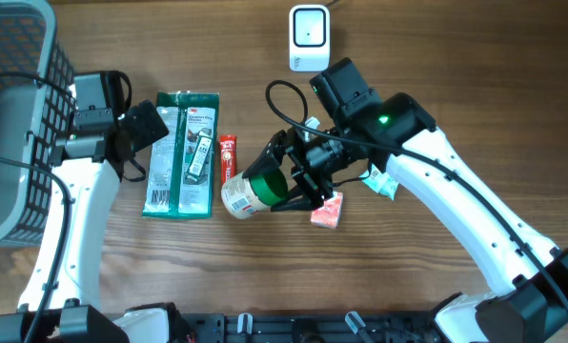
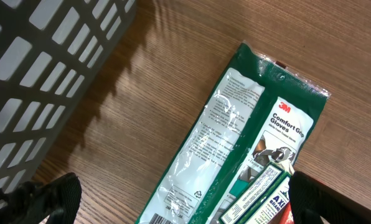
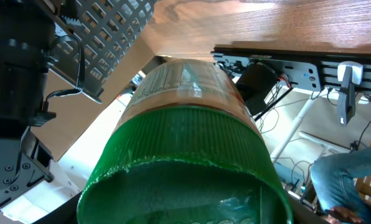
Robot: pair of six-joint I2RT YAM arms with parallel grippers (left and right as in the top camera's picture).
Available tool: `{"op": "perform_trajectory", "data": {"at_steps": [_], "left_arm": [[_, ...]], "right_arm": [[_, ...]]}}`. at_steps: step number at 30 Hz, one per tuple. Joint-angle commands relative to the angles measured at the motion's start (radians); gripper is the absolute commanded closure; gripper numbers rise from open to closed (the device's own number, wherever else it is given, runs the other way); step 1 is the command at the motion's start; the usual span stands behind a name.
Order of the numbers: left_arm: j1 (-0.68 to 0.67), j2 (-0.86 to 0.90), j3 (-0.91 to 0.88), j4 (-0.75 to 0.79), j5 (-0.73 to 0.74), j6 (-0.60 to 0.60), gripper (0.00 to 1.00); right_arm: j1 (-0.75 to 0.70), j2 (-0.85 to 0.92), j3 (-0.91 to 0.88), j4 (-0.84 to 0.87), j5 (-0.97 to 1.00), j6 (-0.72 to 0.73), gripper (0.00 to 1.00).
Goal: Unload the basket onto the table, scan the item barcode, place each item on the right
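My right gripper (image 1: 298, 186) is shut on a jar (image 1: 251, 192) with a green ribbed lid and a pale label, held on its side above the middle of the table. In the right wrist view the green lid (image 3: 185, 155) fills the lower frame and the label points away. The white barcode scanner (image 1: 309, 36) stands at the table's far edge, apart from the jar. Over on the left, my left gripper (image 1: 143, 129) hangs open above a green pack of gloves (image 1: 181, 152). Both of its black fingertips (image 2: 51, 199) straddle the gloves pack (image 2: 235, 143) without touching it.
A grey mesh basket (image 1: 12, 124) stands at the far left, and the basket wall (image 2: 30, 74) shows in the left wrist view. A small red tube (image 1: 228, 154) lies beside the gloves. A pink packet (image 1: 328, 211) and a teal packet (image 1: 381, 183) lie under my right arm.
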Motion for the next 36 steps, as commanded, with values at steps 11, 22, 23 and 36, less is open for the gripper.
{"op": "perform_trajectory", "data": {"at_steps": [11, 22, 23, 36], "left_arm": [[0.004, -0.005, 0.003, 0.0, 0.002, -0.009, 0.0], [0.004, -0.005, 0.003, 0.0, 0.002, -0.009, 0.0], [0.004, -0.005, 0.003, 0.0, 0.002, -0.009, 0.0], [0.004, -0.005, 0.003, 0.0, 0.002, -0.01, 0.0]], "right_arm": [[0.0, -0.027, 0.011, 0.014, -0.029, 0.008, 0.96], [0.0, -0.027, 0.011, 0.02, 0.053, 0.004, 0.96], [0.0, -0.027, 0.011, 0.019, 0.053, 0.003, 0.96], [0.0, -0.027, 0.011, 0.016, 0.786, 0.02, 0.96]]}}
